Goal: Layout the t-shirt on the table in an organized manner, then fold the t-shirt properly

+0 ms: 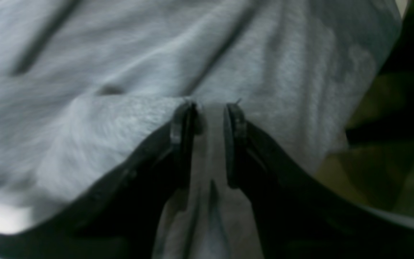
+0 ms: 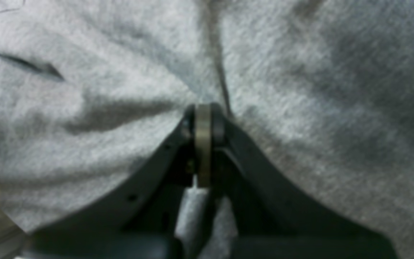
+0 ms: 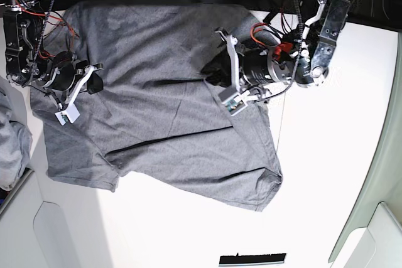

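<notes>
White bench [image 3: 326,174] w/ a thin dark seam carries everything; the t-shirt [image 3: 163,92] lies spread across its far-left part, body mostly flat but creased. Judging by the sleeves, one at the near-left corner and one at the near-right in the base view, the collar end seems to face the near edge and the hem the far edge, so the long axis runs roughly near-to-far, skewed a bit; collar itself I can't pick out. Left claw [image 1: 208,118] sits over the shirt's right-middle part, jaws parted w/ no cloth between them, pads not pressing it, so I read it as released, not gripping. Right claw [image 2: 203,118] at the shirt's left edge is clenched; cloth bunches at its tips but whether fabric is actually pinched I can't tell. Step in hand looks like flattening/squaring the layout. To do it well: take cloth close to an edge/seam, thin pinch of one layer only, pull both sides outward from shirt centre together, low over the bench, so diagonal creases go w/o dragging the whole shirt.
</notes>
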`<act>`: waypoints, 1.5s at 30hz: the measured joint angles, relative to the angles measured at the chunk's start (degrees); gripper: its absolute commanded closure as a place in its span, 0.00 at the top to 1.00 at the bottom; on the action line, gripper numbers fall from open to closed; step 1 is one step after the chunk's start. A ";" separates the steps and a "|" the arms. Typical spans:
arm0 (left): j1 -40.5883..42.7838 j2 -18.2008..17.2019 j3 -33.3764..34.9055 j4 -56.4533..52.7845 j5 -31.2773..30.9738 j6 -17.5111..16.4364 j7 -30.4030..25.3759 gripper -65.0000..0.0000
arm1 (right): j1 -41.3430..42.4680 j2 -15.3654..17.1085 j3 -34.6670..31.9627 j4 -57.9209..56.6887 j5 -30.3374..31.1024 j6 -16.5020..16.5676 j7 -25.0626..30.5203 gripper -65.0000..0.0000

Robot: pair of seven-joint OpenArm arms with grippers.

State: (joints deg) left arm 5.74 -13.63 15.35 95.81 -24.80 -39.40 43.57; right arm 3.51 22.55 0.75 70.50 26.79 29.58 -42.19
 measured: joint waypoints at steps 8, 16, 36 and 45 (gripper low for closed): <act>-0.02 0.44 4.50 0.26 2.51 2.95 -1.60 0.27 | 0.00 0.00 0.00 0.00 0.00 -0.02 0.04 0.00; -0.20 -5.73 -5.77 8.63 -3.23 2.95 -1.51 0.27 | -0.02 -0.02 0.00 -0.02 0.00 -0.02 -0.02 0.00; 8.04 -3.37 -9.62 6.84 -2.54 3.67 -5.57 0.48 | -0.04 -0.33 0.02 -0.02 -0.22 -0.02 1.05 0.00; 8.07 -3.30 -9.70 2.47 -1.18 4.42 -7.50 0.48 | -0.04 -0.33 0.02 -0.02 -0.22 -0.04 1.01 0.00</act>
State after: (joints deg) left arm 13.80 -16.93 5.65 98.28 -25.98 -34.98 36.07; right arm 3.46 22.22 0.78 70.48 26.57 29.54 -41.19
